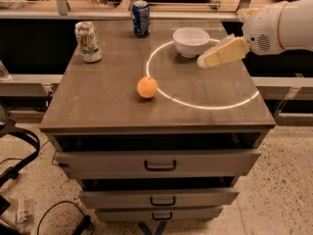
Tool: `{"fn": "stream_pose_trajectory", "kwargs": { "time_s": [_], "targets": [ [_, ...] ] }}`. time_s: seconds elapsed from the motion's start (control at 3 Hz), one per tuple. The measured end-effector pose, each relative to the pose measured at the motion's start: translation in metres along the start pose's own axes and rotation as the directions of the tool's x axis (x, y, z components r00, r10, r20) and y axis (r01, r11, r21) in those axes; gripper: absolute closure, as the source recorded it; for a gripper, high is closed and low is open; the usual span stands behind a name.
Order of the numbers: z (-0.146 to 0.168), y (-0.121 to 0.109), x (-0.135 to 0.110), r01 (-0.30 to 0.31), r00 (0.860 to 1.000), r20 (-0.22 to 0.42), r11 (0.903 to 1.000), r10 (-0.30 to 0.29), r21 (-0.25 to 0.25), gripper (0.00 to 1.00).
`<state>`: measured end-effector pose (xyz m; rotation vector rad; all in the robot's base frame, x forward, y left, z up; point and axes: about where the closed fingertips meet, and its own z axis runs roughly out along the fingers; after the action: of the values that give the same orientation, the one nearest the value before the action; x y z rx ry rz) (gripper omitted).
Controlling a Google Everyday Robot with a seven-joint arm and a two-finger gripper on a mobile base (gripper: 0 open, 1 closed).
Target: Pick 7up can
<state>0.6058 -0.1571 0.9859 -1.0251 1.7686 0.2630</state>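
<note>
The 7up can [88,41] stands upright at the back left of the cabinet top [112,106]. It is whitish-silver with green lettering and a silver top. My gripper [204,61] hangs over the right side of the top, just right of the white bowl, its cream fingers pointing left. It is far from the can, with the bowl and the orange between them. It holds nothing that I can see.
A dark blue can [141,18] stands at the back middle. A white bowl [191,41] sits right of it. An orange [147,87] lies near the middle. A bright ring of light [195,105] marks the right half. Drawers [159,164] are below.
</note>
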Motion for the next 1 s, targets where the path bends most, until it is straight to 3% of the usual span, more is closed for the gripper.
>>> {"fn": "stream_pose_trajectory", "kwargs": {
  "time_s": [0.33, 0.67, 1.0],
  "targets": [
    [0.041, 0.026, -0.023, 0.004, 0.998, 0.071, 0.9959, 0.003, -0.090, 0.00],
    [0.094, 0.064, -0.055, 0.015, 0.986, 0.164, 0.9807, 0.018, -0.195, 0.00],
    [0.139, 0.095, -0.084, 0.029, 0.969, 0.245, 0.9638, 0.038, -0.265, 0.00]
  ]
}}
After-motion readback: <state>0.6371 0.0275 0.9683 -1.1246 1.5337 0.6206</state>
